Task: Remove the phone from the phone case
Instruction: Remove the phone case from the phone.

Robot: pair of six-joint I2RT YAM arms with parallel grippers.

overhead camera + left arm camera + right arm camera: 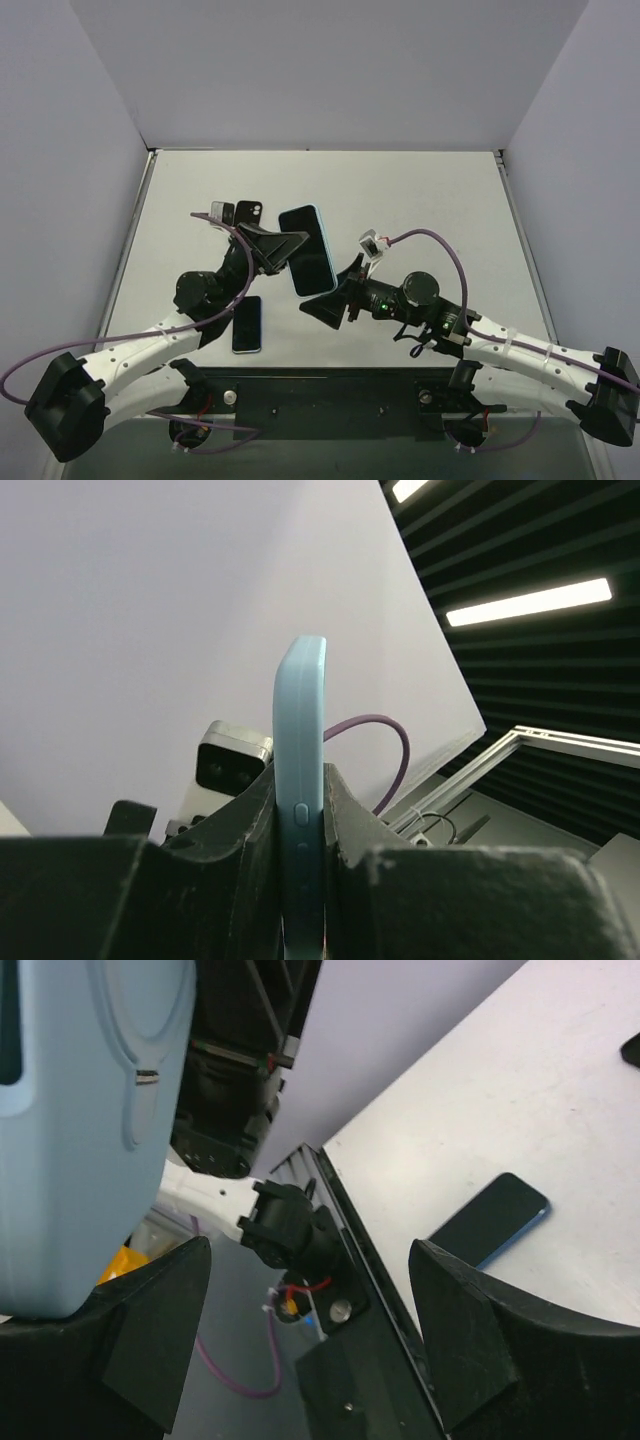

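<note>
My left gripper (290,250) is shut on the long edge of a light blue phone case (308,248) and holds it up off the table. From above, a dark screen fills the case. In the left wrist view the case (300,800) stands on edge between the two pads, side buttons showing. My right gripper (328,290) hovers just below the case's near end, open and holding nothing. In the right wrist view the case's pale back (80,1110) sits left of the left finger, not between the jaws of the gripper (308,1250).
A dark phone with a blue edge (247,324) lies flat on the table near the left arm, also seen in the right wrist view (490,1220). A black case (248,212) lies at the back left. The black base rail (330,395) runs along the near edge.
</note>
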